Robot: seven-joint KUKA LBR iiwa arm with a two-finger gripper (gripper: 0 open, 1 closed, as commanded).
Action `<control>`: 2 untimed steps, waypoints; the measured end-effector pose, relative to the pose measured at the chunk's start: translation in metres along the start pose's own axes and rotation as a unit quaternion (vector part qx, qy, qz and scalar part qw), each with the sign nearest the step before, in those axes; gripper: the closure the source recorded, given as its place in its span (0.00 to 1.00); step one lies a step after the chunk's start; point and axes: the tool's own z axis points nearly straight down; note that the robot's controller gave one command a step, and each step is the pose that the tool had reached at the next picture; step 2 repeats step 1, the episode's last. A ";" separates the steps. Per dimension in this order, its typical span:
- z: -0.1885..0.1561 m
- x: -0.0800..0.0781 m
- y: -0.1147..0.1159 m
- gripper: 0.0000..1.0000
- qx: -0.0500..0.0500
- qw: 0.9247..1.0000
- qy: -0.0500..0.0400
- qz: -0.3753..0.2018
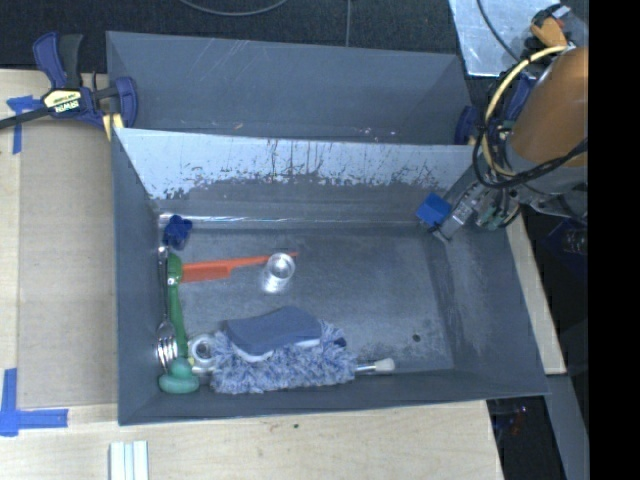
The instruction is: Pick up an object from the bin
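Observation:
My gripper (447, 221) hangs over the bin's far right corner, close to the right wall. A small blue block (432, 211) sits at its fingertips, clear of the floor, and the fingers look shut on it. The other loose things lie far off to the left. Nearest are a small silver metal cup (278, 272) and an orange comb-like stick (214, 268) beside it.
Along the front lies a blue sponge (270, 330) on a shaggy blue-grey duster head (285, 366), whose white tip (380, 366) points right. By the left wall are a green-handled tool (175, 303) with a teal end, a metal ring (203, 351) and another small blue piece (177, 230).

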 end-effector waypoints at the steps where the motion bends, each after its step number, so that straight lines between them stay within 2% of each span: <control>1: -0.013 0.000 0.000 1.00 0.000 1.000 0.000 -0.001; 2: -0.013 0.000 0.000 1.00 0.000 1.000 0.000 -0.001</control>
